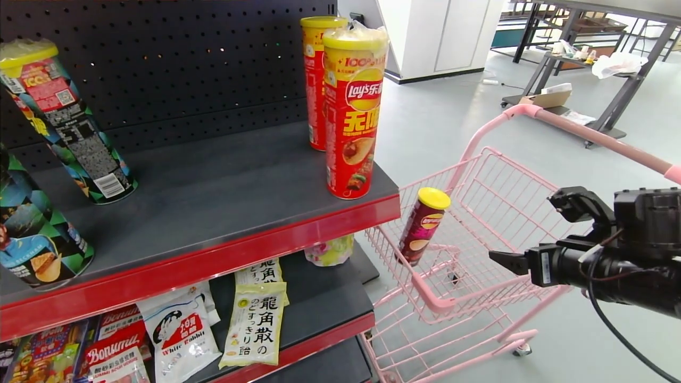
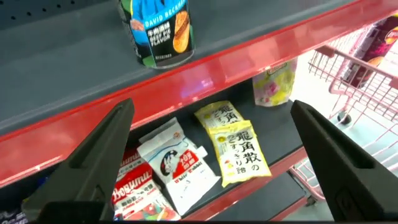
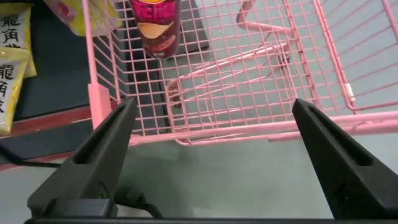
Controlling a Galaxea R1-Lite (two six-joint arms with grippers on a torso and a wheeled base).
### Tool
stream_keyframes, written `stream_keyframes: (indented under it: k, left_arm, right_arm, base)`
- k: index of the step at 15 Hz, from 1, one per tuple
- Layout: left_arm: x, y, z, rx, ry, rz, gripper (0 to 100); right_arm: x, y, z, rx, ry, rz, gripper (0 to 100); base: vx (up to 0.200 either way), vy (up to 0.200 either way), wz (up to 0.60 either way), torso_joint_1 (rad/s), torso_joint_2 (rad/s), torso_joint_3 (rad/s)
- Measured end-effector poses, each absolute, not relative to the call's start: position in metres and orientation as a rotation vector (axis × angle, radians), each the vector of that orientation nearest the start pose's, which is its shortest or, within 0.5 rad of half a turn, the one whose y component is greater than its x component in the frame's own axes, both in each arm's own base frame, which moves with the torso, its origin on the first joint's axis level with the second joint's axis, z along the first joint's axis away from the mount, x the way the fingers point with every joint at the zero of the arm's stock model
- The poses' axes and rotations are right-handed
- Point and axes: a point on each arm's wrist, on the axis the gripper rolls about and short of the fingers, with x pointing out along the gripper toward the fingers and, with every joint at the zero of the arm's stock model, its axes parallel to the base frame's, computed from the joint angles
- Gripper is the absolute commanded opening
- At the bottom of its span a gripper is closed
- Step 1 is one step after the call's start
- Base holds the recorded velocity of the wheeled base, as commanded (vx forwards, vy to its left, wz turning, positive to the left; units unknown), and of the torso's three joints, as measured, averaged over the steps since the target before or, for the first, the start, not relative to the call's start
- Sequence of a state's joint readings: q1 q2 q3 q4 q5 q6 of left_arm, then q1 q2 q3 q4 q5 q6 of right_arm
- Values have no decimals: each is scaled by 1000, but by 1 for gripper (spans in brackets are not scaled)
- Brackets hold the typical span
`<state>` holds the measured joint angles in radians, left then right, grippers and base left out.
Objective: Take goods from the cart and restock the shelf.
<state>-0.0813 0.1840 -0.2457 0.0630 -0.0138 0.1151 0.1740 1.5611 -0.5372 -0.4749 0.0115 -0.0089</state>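
Jaws of my right gripper (image 1: 537, 232) are gaping wide and empty in the head view, arm hovering level beside the cart (image 1: 585, 134) holding the can (image 1: 424, 226). Left wrist view: my left gripper (image 2: 211, 104) is gaping empty, facing the shelf (image 2: 205, 81). Right wrist view: can is sitting inside the cart.

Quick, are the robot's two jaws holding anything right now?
Left gripper: open, jaws wide apart, holding nothing.
Right gripper: open, jaws wide apart, holding nothing.

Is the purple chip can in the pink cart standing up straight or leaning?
Leaning. The purple chip can slants inside the pink cart, its lid sideways of its base.
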Motion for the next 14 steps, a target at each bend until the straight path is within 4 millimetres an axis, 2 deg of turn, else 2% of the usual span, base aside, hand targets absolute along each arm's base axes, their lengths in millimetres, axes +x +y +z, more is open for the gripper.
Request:
stream_keyframes:
  k: [5,10,14]
  left_arm:
    - [-37,3,141,118,-56,-86,100]
    - [-38,3,138,118,-46,-87,100]
    - [-38,3,138,118,-45,-84,100]
  right_arm:
    - [270,65,130,3,518,257,100]
    - [298,94,110,35,500,328,100]
    - [328,106,94,45,468,321,100]
  base:
    - [0,0,0,0,0,0]
    - [0,0,0,0,0,0]
    - [0,0,0,0,0,0]
